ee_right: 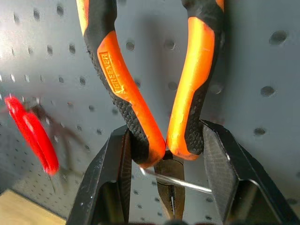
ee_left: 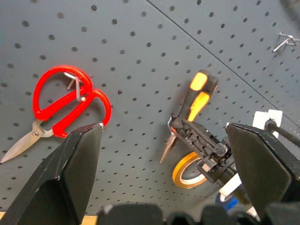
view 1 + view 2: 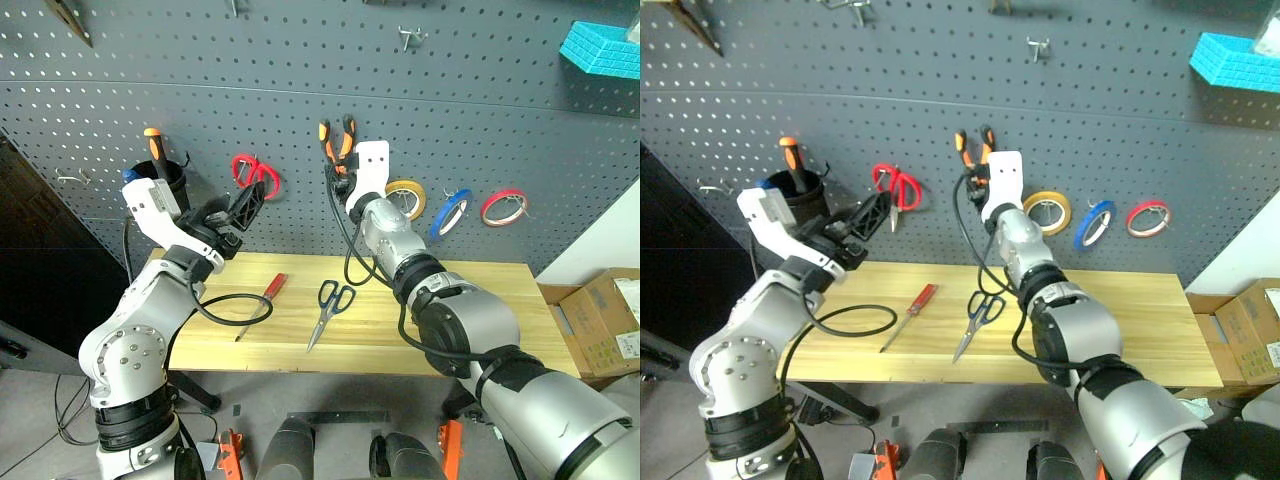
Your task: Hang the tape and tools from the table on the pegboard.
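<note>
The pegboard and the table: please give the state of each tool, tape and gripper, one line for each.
pliers: against the pegboard, held in right gripper
left gripper: open, empty
dark blue-handled scissors: flat on the table, closed
screwdriver: flat on table
blue tape: hung
red-handled scissors: hung

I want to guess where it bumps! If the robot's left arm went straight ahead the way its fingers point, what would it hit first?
Probably the pegboard. The open left gripper aims at bare board between the red-handled scissors and the pliers, though depth is hard to judge.
</note>
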Controlling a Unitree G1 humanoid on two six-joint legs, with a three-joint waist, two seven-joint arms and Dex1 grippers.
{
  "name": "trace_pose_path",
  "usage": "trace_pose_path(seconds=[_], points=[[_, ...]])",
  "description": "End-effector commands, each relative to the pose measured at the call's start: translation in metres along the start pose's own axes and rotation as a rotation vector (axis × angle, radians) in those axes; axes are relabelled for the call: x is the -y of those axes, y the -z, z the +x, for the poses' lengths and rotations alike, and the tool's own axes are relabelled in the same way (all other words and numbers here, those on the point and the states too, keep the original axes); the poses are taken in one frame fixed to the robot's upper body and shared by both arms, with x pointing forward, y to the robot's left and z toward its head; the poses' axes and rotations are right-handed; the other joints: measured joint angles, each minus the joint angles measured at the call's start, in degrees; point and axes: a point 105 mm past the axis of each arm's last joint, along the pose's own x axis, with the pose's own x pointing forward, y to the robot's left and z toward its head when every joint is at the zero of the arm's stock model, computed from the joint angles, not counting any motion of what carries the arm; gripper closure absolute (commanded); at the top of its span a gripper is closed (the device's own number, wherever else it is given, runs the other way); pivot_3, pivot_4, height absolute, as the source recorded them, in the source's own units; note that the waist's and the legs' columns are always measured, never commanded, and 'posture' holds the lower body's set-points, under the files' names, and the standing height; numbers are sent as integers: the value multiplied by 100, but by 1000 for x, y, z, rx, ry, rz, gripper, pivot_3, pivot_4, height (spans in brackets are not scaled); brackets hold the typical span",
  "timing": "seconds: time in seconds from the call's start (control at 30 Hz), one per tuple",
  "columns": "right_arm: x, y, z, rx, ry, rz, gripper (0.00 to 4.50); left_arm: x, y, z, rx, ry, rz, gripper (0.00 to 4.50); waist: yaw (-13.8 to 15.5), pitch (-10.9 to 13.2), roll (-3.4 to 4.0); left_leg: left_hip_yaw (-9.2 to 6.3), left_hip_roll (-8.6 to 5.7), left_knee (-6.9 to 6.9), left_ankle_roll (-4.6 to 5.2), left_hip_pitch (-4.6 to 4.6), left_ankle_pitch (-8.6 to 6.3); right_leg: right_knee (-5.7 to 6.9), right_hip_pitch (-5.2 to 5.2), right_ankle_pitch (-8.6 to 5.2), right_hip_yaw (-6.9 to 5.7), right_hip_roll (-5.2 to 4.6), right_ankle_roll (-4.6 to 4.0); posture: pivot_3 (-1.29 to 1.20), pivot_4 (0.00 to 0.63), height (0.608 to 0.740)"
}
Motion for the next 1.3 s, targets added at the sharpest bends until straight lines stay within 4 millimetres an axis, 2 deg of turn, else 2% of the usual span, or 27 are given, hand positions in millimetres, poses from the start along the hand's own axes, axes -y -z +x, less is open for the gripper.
trace_pose_path(seconds=[0.03,0.1,0.13,0.2,0.33,0.37,0.57,0.63,0.73,0.8,0.9,1.07,1.3], points=[[-5,-3,1,3,-27,-38,2738,13,-7,4,31,52,10,0,0,1,1,0,0,-4,0,1,0,-1,0,0,0,0,-1,422,117,740],[-3,-6,1,7,-25,-57,2738,12,-6,7,28,55,8,0,-3,1,2,-2,0,-7,0,1,0,-1,0,-4,-3,0,-5,409,118,740],[-2,-7,2,10,-30,-63,2025,12,-5,8,26,55,8,0,-3,2,3,-2,0,-8,0,0,0,0,-1,-4,-3,0,-5,404,119,740],[-1,-10,2,18,-35,-63,1544,11,-2,10,20,53,7,0,-8,6,8,-3,0,-8,0,0,0,0,-1,-4,-5,0,-6,391,119,740],[8,-14,1,32,-9,-86,127,7,10,16,-36,33,76,0,-26,23,16,-2,0,-4,0,0,0,0,-1,-4,-4,0,-6,367,122,740],[9,-15,0,38,-13,-94,34,6,16,19,-63,29,99,0,-30,29,18,-2,0,-3,0,0,0,0,-1,-4,-4,0,-6,329,111,740],[22,-6,-22,79,-100,-129,34,-9,55,29,-190,-35,184,0,-98,30,19,0,-6,-3,0,-8,0,-9,1,-4,-1,-4,-4,249,107,740],[23,-3,-35,78,-122,-136,34,-15,66,29,-231,-53,225,0,-194,30,20,2,-7,-4,-1,-13,-1,-9,-2,-3,1,-6,-2,216,114,740],[24,-1,-66,63,-156,-137,34,-25,85,25,-308,-89,260,0,-330,33,25,5,-6,-7,-2,-11,-2,0,-8,-4,5,-7,6,160,122,740],[19,0,-88,40,-196,-122,34,-33,98,20,-365,-126,285,0,-445,36,30,4,-4,-11,-2,-10,-2,4,-11,-6,4,-6,10,145,122,740],[2,2,-123,-3,-329,-127,34,-44,125,14,-471,-156,358,0,-605,42,41,3,-2,-12,-2,-7,-3,9,-12,-7,4,-5,12,110,126,740],[-15,26,-168,-103,-527,-236,34,-60,161,4,-610,-206,435,0,-856,50,43,10,-2,-2,-2,5,-2,12,-7,-15,10,-3,2,69,141,740],[-19,44,-191,-160,-633,-276,34,-80,189,-22,-767,-312,504,0,-978,84,44,16,-3,2,-1,18,-3,10,2,-15,17,-4,3,57,161,740]])
